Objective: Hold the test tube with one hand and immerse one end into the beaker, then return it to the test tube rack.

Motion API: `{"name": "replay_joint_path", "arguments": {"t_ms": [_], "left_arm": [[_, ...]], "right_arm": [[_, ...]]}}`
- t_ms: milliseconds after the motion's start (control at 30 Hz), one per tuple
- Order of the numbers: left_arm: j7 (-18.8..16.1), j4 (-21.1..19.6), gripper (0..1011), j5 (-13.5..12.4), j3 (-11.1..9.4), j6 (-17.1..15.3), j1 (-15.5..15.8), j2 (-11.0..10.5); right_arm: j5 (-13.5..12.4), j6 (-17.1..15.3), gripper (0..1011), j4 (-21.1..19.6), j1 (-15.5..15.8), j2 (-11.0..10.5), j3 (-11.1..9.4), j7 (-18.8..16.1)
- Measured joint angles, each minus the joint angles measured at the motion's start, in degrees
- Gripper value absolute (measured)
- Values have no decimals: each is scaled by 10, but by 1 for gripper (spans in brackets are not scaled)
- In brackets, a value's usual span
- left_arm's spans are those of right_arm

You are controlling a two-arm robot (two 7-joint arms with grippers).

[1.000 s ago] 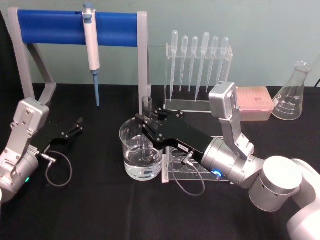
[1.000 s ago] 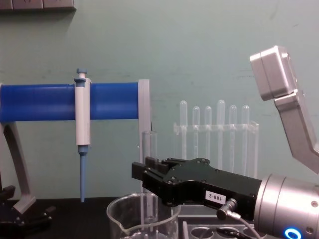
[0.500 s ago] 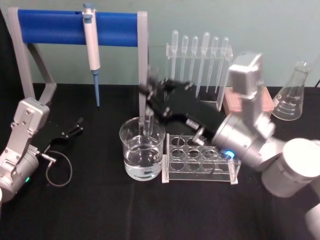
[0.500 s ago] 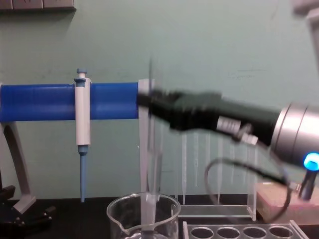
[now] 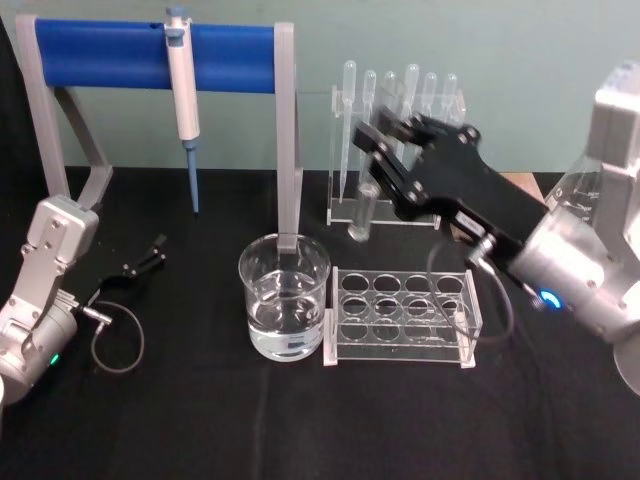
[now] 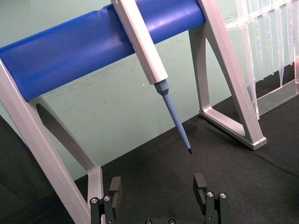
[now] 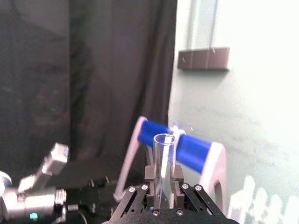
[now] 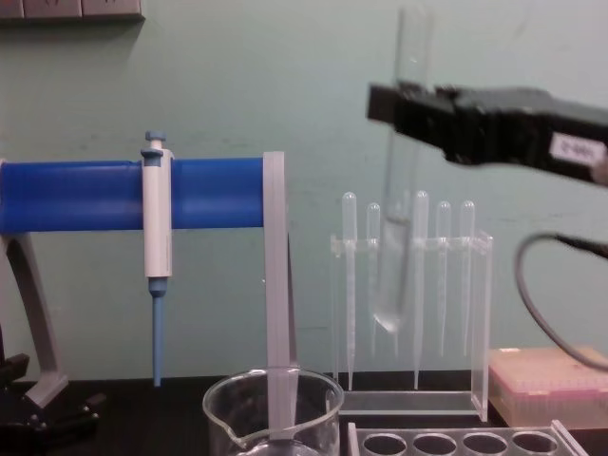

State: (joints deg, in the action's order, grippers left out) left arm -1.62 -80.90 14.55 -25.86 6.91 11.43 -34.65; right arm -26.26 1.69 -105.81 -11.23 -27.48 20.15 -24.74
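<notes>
My right gripper (image 5: 378, 160) is shut on the test tube (image 5: 362, 212), a clear glass tube held near its open top. The tube hangs nearly upright in the air, up and to the right of the beaker (image 5: 285, 295) and behind the clear rack. From the chest, the test tube (image 8: 397, 247) slants slightly below the right gripper (image 8: 404, 106), its round end well above the beaker (image 8: 274, 408). The beaker holds water. In the right wrist view the test tube (image 7: 163, 163) stands between the two fingers. My left gripper (image 6: 158, 189) rests open on the black table at the left.
A clear rack with round holes (image 5: 400, 315) lies just right of the beaker. Behind it stands a holder of plastic pipettes (image 5: 395, 110). A blue-barred frame (image 5: 100, 55) carries a pipettor (image 5: 182, 85). A pink box (image 8: 551, 385) sits at the far right.
My right gripper has lifted the test tube out of the beaker and carried it up and to the right. The left arm has not moved.
</notes>
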Motion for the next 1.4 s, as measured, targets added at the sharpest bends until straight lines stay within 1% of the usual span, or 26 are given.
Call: {"name": "replay_joint_path", "arguments": {"t_ms": [100, 167, 300, 433, 567, 600, 767, 1400], "left_arm": [[0, 0, 1000, 0, 0, 0, 0, 0], [0, 0, 1000, 0, 0, 0, 0, 0], [0, 0, 1000, 0, 0, 0, 0, 0], [0, 0, 1000, 0, 0, 0, 0, 0], [0, 0, 1000, 0, 0, 0, 0, 0], [0, 0, 1000, 0, 0, 0, 0, 0], [0, 0, 1000, 0, 0, 0, 0, 0], [0, 0, 1000, 0, 0, 0, 0, 0]], "right_arm": [[4, 1, 224, 2, 18, -7, -6, 6], [5, 3, 224, 7, 24, -8, -8, 8], [12, 10, 224, 24, 39, -6, -11, 11], [18, 14, 225, 36, 45, -2, -11, 12], [19, 19, 224, 46, 48, 2, -12, 11], [20, 22, 224, 54, 48, 5, -12, 9], [24, 24, 224, 64, 48, 11, -11, 7], [40, 22, 224, 85, 56, 19, -7, 5]]}}
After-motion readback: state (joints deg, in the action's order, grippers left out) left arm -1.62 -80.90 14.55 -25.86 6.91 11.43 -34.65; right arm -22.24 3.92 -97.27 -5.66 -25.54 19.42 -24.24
